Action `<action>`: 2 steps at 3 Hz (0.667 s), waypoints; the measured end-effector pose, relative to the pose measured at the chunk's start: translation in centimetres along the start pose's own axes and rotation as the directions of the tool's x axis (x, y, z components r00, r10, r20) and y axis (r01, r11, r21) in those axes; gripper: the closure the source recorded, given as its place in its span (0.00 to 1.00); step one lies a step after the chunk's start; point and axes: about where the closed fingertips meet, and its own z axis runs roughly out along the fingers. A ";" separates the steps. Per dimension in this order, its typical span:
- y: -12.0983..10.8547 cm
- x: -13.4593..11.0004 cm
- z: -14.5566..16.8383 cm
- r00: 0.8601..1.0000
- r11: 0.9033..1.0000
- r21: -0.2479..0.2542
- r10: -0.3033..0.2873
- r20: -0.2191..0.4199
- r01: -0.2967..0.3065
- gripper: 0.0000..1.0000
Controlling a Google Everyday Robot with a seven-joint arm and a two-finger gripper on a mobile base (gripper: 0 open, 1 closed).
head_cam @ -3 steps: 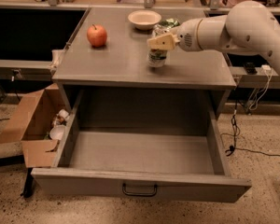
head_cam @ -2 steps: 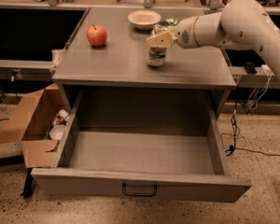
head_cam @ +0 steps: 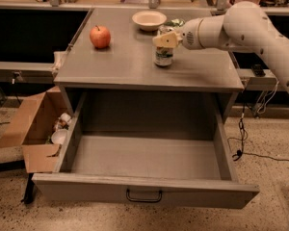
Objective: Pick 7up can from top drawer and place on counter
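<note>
The 7up can (head_cam: 163, 57) stands upright on the counter (head_cam: 125, 64), right of centre. My gripper (head_cam: 164, 39) comes in from the right on the white arm (head_cam: 231, 28) and sits around the can's upper middle, its top showing above the fingers. The top drawer (head_cam: 144, 155) is pulled fully out below the counter. Its flat grey bottom is bare, and a black wire handle (head_cam: 143, 195) is on its front.
A red apple (head_cam: 100, 36) and a white bowl (head_cam: 149, 19) sit on the counter's far part. A green shiny object (head_cam: 175, 22) lies behind the can. An open cardboard box (head_cam: 36, 129) stands on the floor to the left. Cables (head_cam: 245, 148) lie to the right.
My gripper and forearm have shifted slightly up and left at the can's upper middle. The can has shifted slightly back and to the right on the counter.
</note>
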 end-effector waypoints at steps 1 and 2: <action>0.0 0.0 0.0 1.000 1.000 0.001 0.000 0.001 0.000 0.59; 0.0 0.0 0.0 1.000 1.000 0.001 0.000 0.001 0.000 0.38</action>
